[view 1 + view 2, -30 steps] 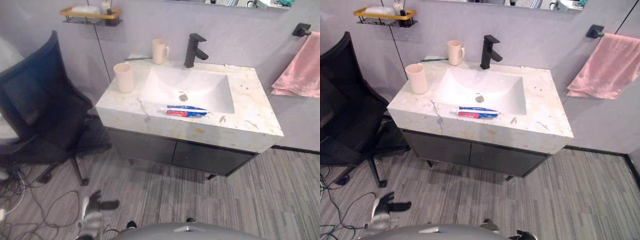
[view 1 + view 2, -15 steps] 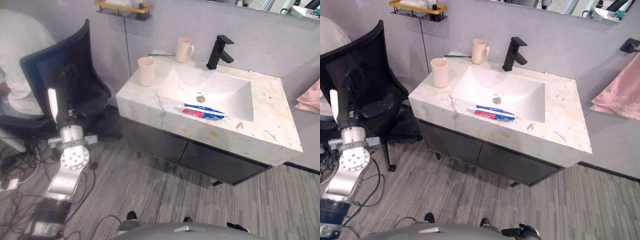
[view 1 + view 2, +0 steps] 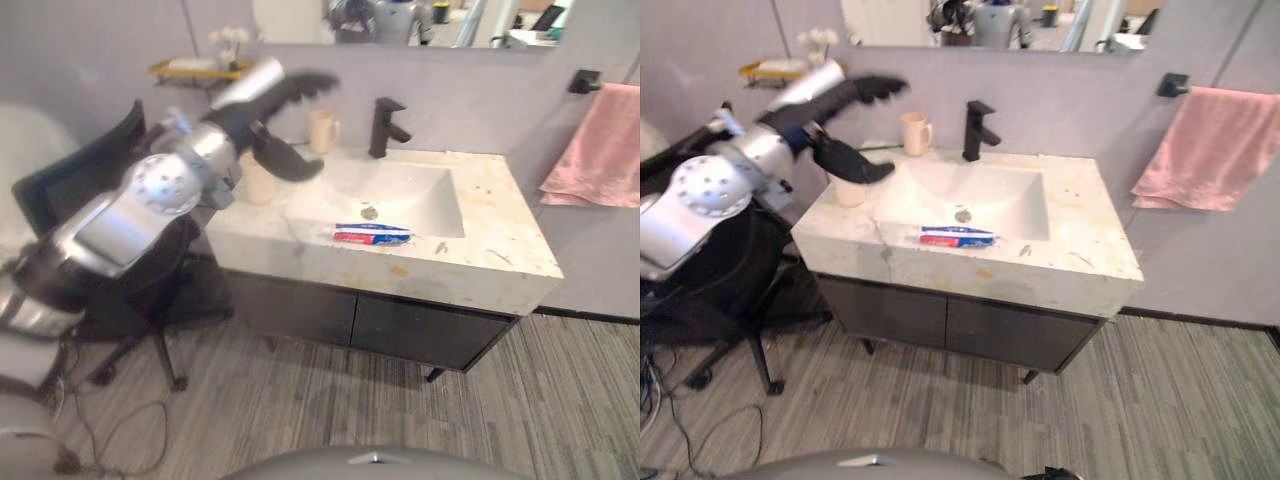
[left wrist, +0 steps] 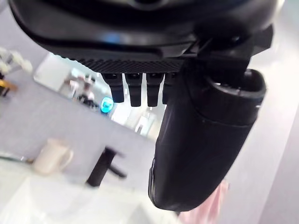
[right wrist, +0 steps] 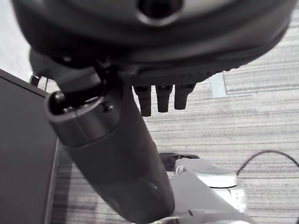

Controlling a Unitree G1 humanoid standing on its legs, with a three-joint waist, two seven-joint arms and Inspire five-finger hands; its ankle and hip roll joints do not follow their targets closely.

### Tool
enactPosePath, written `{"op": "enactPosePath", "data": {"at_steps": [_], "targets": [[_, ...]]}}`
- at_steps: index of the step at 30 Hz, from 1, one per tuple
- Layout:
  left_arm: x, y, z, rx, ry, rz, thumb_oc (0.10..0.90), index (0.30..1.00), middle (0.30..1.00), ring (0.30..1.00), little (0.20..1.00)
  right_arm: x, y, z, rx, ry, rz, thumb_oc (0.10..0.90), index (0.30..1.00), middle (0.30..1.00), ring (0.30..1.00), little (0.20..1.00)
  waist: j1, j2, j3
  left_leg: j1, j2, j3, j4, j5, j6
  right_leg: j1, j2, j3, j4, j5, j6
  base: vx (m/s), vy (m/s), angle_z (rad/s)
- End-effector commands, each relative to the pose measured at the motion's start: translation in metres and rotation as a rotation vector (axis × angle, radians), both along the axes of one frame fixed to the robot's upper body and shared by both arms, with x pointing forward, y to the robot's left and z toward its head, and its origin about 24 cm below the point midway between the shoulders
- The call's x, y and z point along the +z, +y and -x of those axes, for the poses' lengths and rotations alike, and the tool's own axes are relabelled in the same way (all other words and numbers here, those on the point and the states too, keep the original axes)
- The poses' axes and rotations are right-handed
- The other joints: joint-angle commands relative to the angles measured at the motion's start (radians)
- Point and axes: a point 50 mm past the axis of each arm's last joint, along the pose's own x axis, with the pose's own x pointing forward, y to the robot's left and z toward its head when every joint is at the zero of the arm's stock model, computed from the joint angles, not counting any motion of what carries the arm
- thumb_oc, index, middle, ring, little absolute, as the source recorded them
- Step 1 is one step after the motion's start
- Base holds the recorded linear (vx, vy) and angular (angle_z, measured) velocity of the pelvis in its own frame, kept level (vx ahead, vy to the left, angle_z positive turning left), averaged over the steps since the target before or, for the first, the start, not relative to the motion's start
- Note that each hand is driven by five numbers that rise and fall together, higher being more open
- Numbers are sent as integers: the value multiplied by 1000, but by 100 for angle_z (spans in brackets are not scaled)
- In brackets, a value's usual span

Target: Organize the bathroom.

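While the left hand (image 3: 285, 125) hovers over the counter (image 3: 500, 245), fingers released; right hand (image 5: 135, 154) relaxed.

Left robot hand (image 3: 285, 120) raised, fingers straight, apart.

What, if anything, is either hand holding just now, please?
Nothing. The left hand is open in the air above the counter's left end, and the right hand is open over the floor.

A red, white and blue toothpaste tube (image 3: 372, 234) lies flat on the marble counter's (image 3: 500, 250) front edge — two pale cups, one handled (image 3: 321, 131), one plain (image 3: 848, 190), stand upright behind.
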Motion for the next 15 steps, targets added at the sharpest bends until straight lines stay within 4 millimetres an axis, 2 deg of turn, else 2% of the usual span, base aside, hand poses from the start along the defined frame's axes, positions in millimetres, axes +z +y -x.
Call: {"op": "enactPosePath", "data": {"at_steps": [1, 5, 8, 13, 15], "targets": [[30, 9, -18, 60, 27, -45, 800, 900, 900, 900, 900, 10, -14, -38, 79, -54, 49, 800, 900, 900, 900, 900, -5, 7, 23, 43, -37, -5, 5, -99, 44, -10, 2, 36, 1, -22, 49, 11, 22, -15], [5, 12, -37, 113, 157, -138, 800, 900, 900, 900, 900, 11, -16, -42, 80, -44, 53, 800, 900, 900, 900, 900, -21, 16, 17, 48, -39, 7, 5, -103, 48, -12, 6, 50, 0, -26, 47, 12, 17, -16], [-24, 19, -50, 161, 233, -183, 800, 900, 900, 900, 900, 11, -17, -40, 77, -18, 59, 800, 900, 900, 900, 900, -33, 20, 11, 56, -42, 18, 5, -106, 52, -8, 10, 59, 1, -30, 44, 29, 11, -4], [-36, 18, -54, 177, 248, -221, 800, 900, 900, 900, 900, 11, -18, -36, 67, 0, 60, 800, 900, 900, 900, 900, -38, 19, 6, 60, -43, 21, 5, -110, 55, -6, 12, 62, 1, -35, 43, 14, -3, -7], [-38, 19, -56, 206, 183, -280, 800, 900, 900, 900, 900, 10, -19, -33, 69, 3, 58, 800, 900, 900, 900, 900, -41, 18, 3, 63, -44, 22, 5, -114, 58, -4, 14, 65, 0, -39, 41, 17, -6, -2]]}}
